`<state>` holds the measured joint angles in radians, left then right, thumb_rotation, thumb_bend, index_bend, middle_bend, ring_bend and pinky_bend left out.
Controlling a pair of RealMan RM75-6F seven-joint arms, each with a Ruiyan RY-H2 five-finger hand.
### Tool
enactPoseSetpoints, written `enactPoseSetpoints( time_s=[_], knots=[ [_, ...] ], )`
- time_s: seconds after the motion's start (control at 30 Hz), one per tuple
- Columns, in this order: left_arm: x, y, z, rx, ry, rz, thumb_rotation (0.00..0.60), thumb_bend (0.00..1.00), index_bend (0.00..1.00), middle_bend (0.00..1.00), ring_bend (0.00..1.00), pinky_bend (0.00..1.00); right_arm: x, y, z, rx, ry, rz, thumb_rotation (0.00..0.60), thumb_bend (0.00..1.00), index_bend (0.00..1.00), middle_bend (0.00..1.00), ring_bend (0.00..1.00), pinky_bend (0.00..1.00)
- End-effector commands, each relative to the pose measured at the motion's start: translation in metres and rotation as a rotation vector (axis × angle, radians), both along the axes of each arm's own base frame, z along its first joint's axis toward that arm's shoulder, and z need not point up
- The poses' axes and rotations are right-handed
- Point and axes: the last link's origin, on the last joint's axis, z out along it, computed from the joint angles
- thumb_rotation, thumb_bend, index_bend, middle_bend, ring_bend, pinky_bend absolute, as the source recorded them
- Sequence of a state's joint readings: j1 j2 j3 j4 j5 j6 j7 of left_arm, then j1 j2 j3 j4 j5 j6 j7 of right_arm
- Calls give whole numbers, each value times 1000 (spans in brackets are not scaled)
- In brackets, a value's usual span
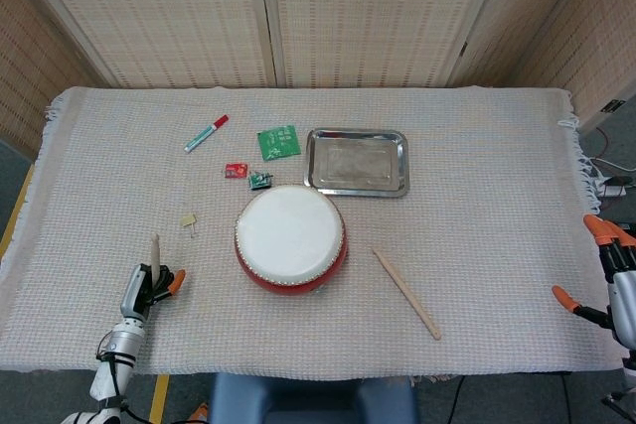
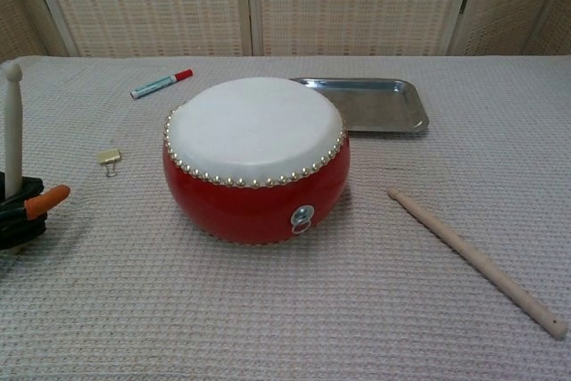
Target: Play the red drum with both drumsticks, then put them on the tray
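While the left hand point(image 1: 147, 290) gripped one drumstick point(image 2: 12, 127) upright near the bench's point(image 1: 497, 146) front-left edge, the right hand point(image 1: 608, 285) waited with fingers spread off its right edge.

I see a matt, coarse woven cloth point(image 2: 294, 310) covering the table. The drum point(image 2: 256, 160) has a glossy red shell, a smooth matt white head and a row of shiny metal studs. The tray point(image 1: 357, 161) is brushed metal with a dull sheen. Both the drumstick point(image 2: 473, 259) lying on the cloth and the upright drumstick point(image 2: 12, 127) are pale, unvarnished wood. The marker point(image 1: 206, 133) looks like smooth plastic
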<state>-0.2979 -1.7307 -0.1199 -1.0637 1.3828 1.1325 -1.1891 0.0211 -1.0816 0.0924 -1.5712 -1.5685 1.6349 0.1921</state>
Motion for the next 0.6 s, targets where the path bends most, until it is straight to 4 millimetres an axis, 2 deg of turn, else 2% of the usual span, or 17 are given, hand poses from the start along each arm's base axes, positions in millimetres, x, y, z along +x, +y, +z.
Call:
enactPoseSetpoints(
  time_s=[0.03,0.2,0.4,0.5,0.6],
  knots=[
    [-2,0,5,1,33,-17,600,416,1000,1000,1000,1000,-1,0,-2,19,-5,-19,600,62,53,100,8,167],
    [-7,1,24,3,186,-83,600,416,1000,1000,1000,1000,-2,-1,-10,123,-59,-94,600,62,54,100,8,166],
    [-4,3,60,76,384,-155,600,417,1000,1000,1000,1000,4,-8,-31,294,-154,-176,600,62,99,100,9,167],
    [-2,4,82,119,493,-192,600,417,1000,1000,1000,1000,14,-16,-49,391,-243,-204,600,62,129,100,9,171],
    [3,4,99,160,589,-220,600,417,1000,1000,1000,1000,24,-24,-68,402,-314,-197,600,62,179,101,9,175]
  ],
)
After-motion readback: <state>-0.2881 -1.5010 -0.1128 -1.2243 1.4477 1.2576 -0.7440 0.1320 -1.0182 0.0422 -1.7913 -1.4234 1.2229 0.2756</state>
